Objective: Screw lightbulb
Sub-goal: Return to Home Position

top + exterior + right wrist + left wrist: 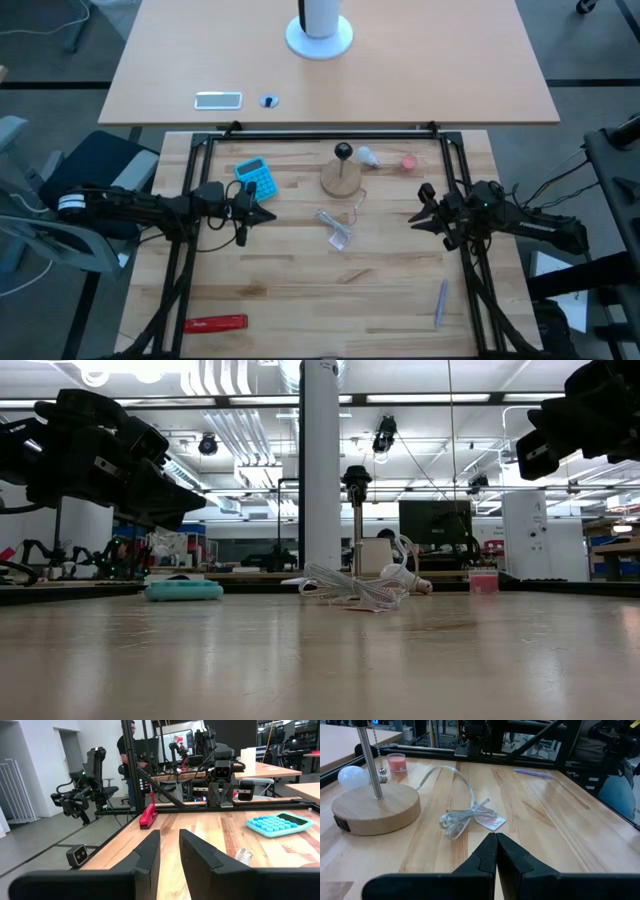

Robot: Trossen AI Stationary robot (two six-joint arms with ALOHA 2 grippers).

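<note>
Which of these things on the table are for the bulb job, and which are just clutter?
For the job:
lightbulb
lamp

Just lying about:
calculator
pink candle
pen
red tool

Wooden table (pixel 300 290). Between the jaws of left gripper (pixel 270 214) and right gripper (pixel 418 208) lie a coiled clear cord (pixel 335 228), round lamp base (pixel 341 180), lightbulb (pixel 369 156); calculator (pixel 258 176) near left jaws.

Left gripper (pixel 266 213), fingers pressed together, facing right gripper (pixel 417 217), fingers slightly parted, both held level
</note>
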